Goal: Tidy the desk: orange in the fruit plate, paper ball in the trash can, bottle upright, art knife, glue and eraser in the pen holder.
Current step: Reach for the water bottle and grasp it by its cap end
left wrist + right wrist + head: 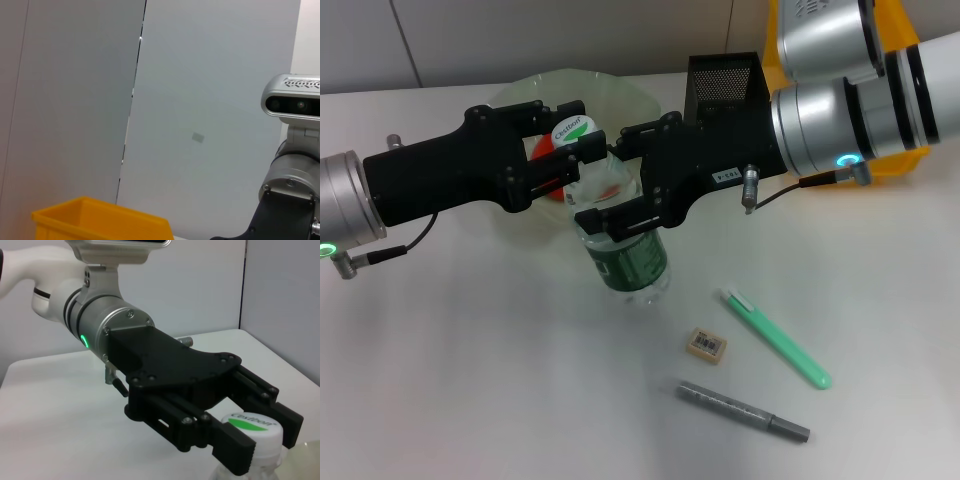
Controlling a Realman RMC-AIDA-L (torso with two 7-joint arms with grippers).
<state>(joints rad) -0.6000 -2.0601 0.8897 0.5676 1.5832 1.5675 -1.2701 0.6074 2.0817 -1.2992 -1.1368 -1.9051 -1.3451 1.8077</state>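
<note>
A clear bottle [630, 265] with a green label stands nearly upright in front of the pale green fruit plate [525, 92]. My left gripper [572, 132] reaches in from the left and is shut on the bottle's white cap [252, 426]; its black fingers [235, 446] clasp both sides of it. My right gripper [617, 178] comes from the right, with its fingers against the bottle's shoulder. The orange [544, 150] lies in the plate, mostly hidden by the grippers. An eraser [707, 345], a green pen-shaped stick [775, 338] and a grey pen-shaped tool [745, 410] lie on the table. The paper ball is out of view.
The black mesh pen holder [725, 80] stands behind my right gripper. A yellow bin [905, 165] sits at the far right behind the right arm, and it also appears in the left wrist view [100, 220]. The table top is white.
</note>
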